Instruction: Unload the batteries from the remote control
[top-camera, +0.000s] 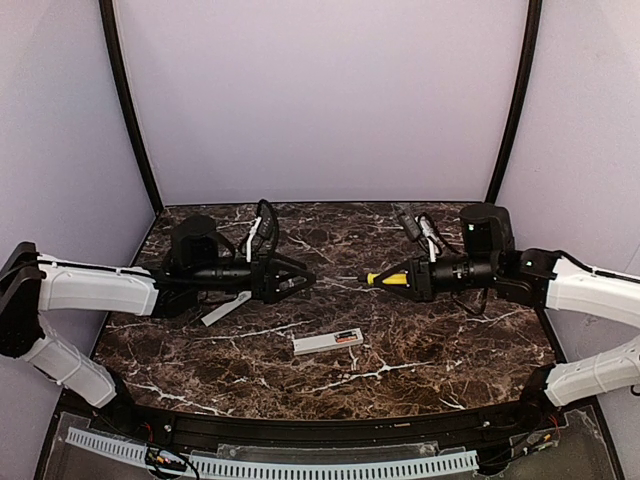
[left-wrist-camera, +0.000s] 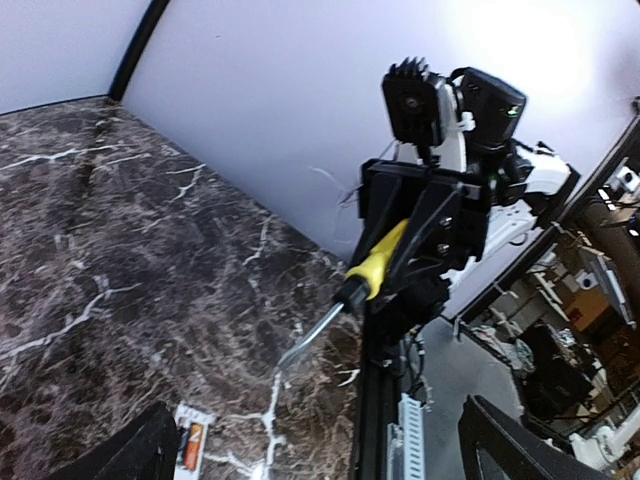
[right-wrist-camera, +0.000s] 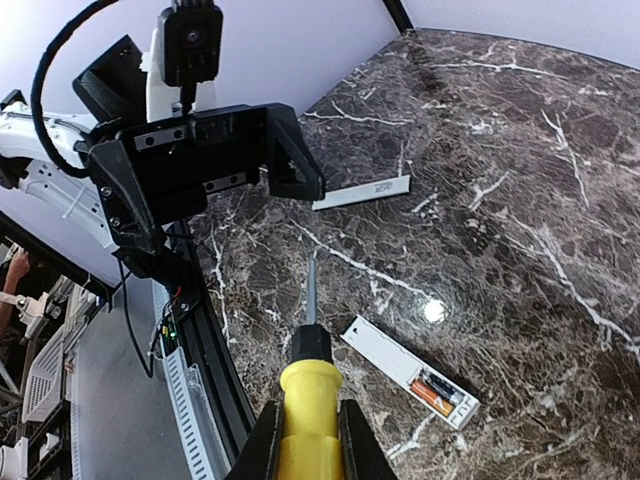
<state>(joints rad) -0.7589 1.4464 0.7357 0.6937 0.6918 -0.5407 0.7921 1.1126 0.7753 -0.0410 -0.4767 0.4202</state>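
The remote control (top-camera: 328, 342) lies flat on the marble table between the two arms, its battery bay uncovered. In the right wrist view the remote control (right-wrist-camera: 400, 365) shows the batteries (right-wrist-camera: 437, 392) side by side in the bay at its near end, one orange and one darker. My right gripper (right-wrist-camera: 310, 415) is shut on the yellow handle of a screwdriver (right-wrist-camera: 312, 390), whose blade points toward the left arm above the table. My left gripper (top-camera: 308, 278) hangs open and empty, facing the screwdriver (left-wrist-camera: 375, 265). One corner of the remote (left-wrist-camera: 192, 445) shows by the left finger.
A thin whitish cover strip (top-camera: 226, 308) lies on the table under the left arm, seen also as the cover strip (right-wrist-camera: 362, 192) below the left gripper. The black rail (top-camera: 320, 430) runs along the table's near edge. Walls close in the back and sides.
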